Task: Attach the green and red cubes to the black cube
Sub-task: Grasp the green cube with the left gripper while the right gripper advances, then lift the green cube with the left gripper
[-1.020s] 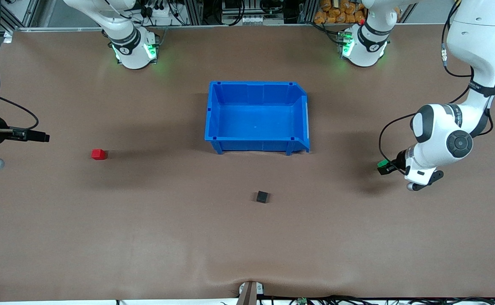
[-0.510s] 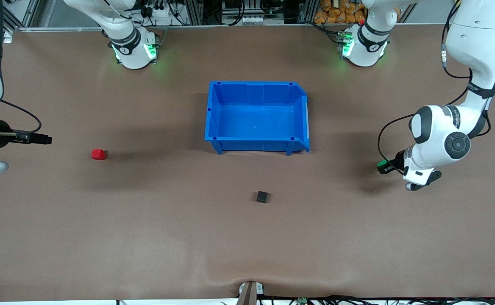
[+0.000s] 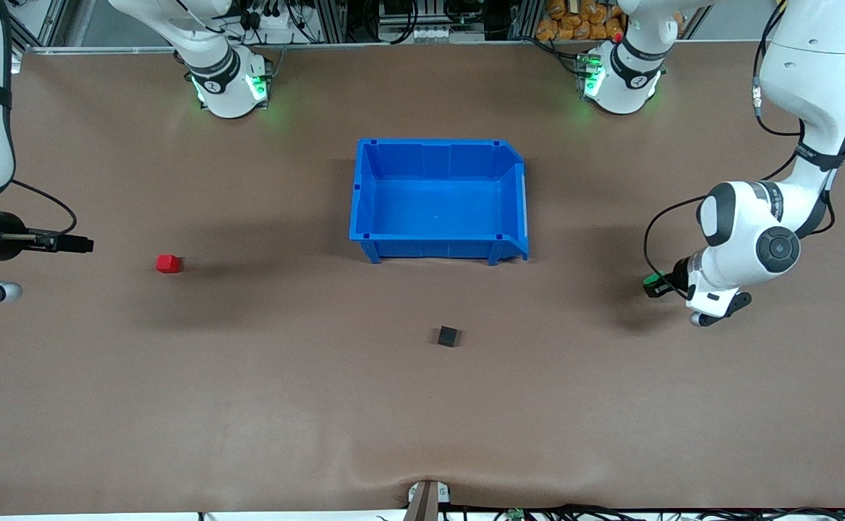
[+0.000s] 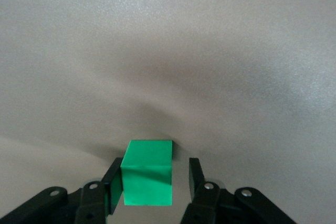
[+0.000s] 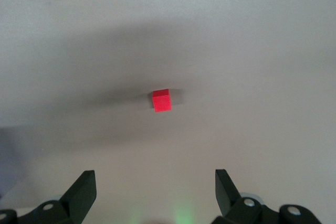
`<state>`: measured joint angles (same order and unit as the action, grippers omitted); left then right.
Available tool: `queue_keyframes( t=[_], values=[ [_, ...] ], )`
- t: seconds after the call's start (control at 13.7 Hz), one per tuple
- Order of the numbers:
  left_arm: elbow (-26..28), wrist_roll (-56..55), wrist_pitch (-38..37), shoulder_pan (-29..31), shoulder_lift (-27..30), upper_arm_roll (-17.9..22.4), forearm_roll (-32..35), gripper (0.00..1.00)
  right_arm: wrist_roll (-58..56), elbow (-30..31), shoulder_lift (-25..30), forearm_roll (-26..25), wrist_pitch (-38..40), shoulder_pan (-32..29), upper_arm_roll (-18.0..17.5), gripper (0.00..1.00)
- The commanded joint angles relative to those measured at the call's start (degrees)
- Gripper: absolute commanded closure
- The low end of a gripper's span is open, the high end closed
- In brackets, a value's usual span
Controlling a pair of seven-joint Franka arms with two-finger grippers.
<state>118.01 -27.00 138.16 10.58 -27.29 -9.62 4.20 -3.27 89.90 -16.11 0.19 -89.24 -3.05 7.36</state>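
Small matte black cube [image 3: 448, 336]: sits alone on the brown table surface [image 3: 249, 405], nearer the front camera than the open-topped blue plastic bin [image 3: 507, 250], untouched. It looks light and rigid, with flat faces; judged best taken across two parallel sides, square to the pads, so it does not twist.

Small bright green cube [image 4: 147, 172]: at the left arm's end of the table, between the fingers [image 4: 112, 187] of the left gripper [image 3: 655, 284]. One pad lies against a side face; a gap shows at the other pad, so the jaws stand narrow about the cube, and a firm grip is not shown. Whether it rests on the table or is just lifted, cannot tell. Smooth faces; it could slip or rotate if pinched off-centre.

Small bright red cube [image 3: 168, 263]: on the table toward the right arm's end, free. The right gripper [image 5: 155, 192] hangs above the table near it with jaws wide and nothing between them, the cube ahead of the fingertips in the right wrist view.

Judgement: green pickup is in hand; nothing is attached yet.
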Motion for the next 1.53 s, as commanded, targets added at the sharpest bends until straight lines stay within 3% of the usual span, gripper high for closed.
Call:
queue_keyframes(
  t=[0.0,1.46],
  values=[
    [-0.5,0.0,1.0,0.1,-0.7,0.0,0.9,0.44,0.3,0.5,-0.3,0.0,-0.9,-0.6,-0.6,0.0],
    [-1.5,0.1,1.6,0.9,-2.0,0.1,2.4,0.51,2.1,3.1,-3.6,1.9,-3.2,-0.4,-0.6,0.0]
  ],
)
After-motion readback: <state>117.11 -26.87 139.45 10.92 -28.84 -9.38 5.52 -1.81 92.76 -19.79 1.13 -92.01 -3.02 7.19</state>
